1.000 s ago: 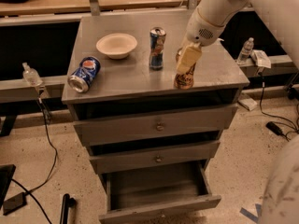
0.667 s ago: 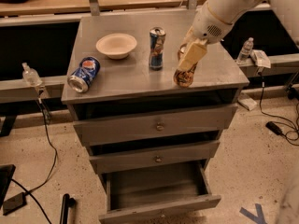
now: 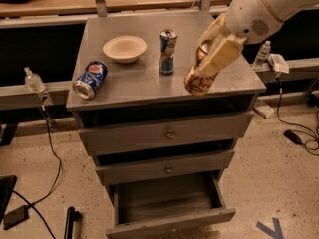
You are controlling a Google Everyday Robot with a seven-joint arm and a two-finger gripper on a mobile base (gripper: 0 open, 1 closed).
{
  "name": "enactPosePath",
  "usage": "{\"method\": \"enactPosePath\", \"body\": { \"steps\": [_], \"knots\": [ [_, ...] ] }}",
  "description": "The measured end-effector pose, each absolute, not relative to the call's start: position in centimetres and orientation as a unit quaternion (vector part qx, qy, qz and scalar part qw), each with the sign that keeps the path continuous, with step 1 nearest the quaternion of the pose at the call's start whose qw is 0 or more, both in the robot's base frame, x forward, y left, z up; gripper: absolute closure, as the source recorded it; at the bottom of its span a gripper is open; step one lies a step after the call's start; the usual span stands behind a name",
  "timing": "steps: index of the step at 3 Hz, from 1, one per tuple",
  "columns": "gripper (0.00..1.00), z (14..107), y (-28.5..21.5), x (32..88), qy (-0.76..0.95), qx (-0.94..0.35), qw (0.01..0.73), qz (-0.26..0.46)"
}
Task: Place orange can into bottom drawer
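The orange can (image 3: 199, 81) is orange-gold with dark script. It hangs tilted just above the right front part of the cabinet top (image 3: 144, 81), held in my gripper (image 3: 215, 54). The gripper comes in from the upper right and is shut on the can; its cream fingers (image 3: 224, 51) cover the can's upper side. The bottom drawer (image 3: 169, 203) is pulled out below, its grey tray showing, with a low front panel (image 3: 172, 224).
A blue Pepsi can (image 3: 90, 78) lies on its side at the left. A white bowl (image 3: 124, 48) and an upright slim blue-and-silver can (image 3: 167, 51) stand on the top. Two shut drawers (image 3: 167, 133) sit above the open one. Cables cross the floor (image 3: 294, 136).
The gripper has lifted the orange can off the cabinet top and tilted it, and the arm has swung a little to the right.
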State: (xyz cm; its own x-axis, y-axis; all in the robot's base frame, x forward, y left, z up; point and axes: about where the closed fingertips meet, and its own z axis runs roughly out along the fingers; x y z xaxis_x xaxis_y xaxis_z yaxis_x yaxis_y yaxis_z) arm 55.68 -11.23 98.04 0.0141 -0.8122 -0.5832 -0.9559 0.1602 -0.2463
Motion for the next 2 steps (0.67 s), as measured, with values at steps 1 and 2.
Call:
{"method": "enactPosePath", "body": {
  "steps": [1, 2],
  "knots": [
    [1.00, 97.4, -10.8, 54.6, 0.693, -0.642, 0.308, 0.116],
    [1.00, 94.3, -10.9, 54.5, 0.697, -0.618, 0.314, 0.181]
  ]
}}
